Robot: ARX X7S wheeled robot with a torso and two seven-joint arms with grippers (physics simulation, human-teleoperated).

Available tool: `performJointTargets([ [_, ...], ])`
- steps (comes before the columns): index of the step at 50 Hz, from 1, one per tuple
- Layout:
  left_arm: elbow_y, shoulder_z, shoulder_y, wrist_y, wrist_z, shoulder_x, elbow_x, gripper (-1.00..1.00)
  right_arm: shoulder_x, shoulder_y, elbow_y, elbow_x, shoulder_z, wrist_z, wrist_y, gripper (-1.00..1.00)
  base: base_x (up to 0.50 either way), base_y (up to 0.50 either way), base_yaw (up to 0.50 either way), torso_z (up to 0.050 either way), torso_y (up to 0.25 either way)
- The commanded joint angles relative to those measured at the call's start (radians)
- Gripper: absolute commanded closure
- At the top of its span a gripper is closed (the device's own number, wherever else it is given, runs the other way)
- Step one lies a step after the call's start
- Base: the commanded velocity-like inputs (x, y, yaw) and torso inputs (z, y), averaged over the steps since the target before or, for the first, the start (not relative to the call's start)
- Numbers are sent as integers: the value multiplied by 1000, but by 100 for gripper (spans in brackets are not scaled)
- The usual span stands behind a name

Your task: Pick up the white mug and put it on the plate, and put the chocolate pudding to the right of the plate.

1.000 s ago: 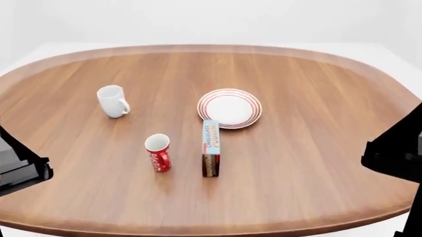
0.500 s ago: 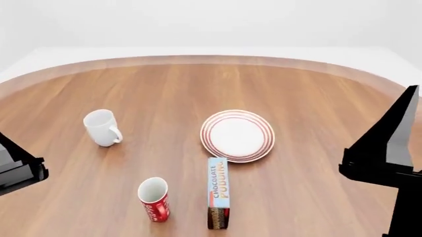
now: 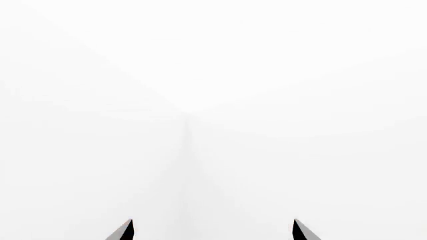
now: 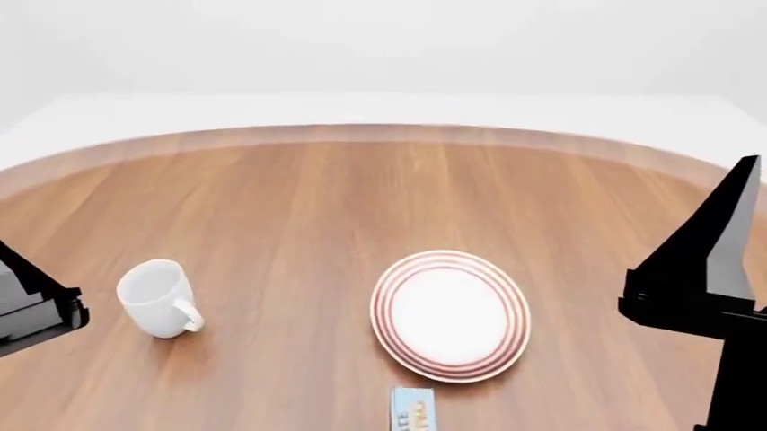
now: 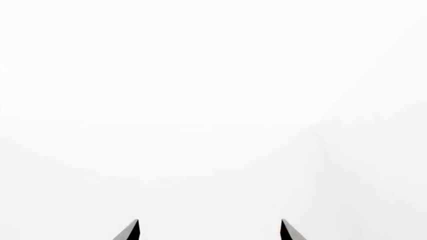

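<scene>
The white mug (image 4: 156, 298) stands upright at the lower left of the head view, its handle pointing toward the lower right, well apart from the plate (image 4: 451, 315) at lower centre. Only the top end of the chocolate pudding (image 4: 414, 410) shows at the bottom edge on the surface (image 4: 359, 197), long axis running up the frame. Both the left tool (image 3: 212, 231) and the right tool (image 5: 209, 231) have their tips spread apart and hold nothing.

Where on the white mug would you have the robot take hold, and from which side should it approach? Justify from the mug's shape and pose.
Grip the white mug across its rim, one of the jaws inside the open mouth and one on the outer wall, coming from above. It stands upright with the mouth open upward. The loop handle points toward the plate and the robot, so take the wall away from it. The left gripper is likely better placed.
</scene>
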Motion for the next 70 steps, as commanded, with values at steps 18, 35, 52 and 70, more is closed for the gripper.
performJointTargets([
  [18,-8,-24,5,9,7,10,-1,-100,-2,-11,-18,-30,4,-21,-16,-100,500,-50,0,0,1],
  [35,-18,-12,10,12,0,5,0,-100,-7,-17,-15,-97,-5,-7,-59,-100,174,109,0,0,0],
  [52,-13,1,1,-63,-4,-5,-7,-100,-7,-14,2,-79,8,14,-61,-100,-3,149,0,0,0],
  [70,-14,28,-2,-102,-10,-17,27,-100,2,-19,-1,-83,-1,20,-61,-100,0,0,0,0,-221],
])
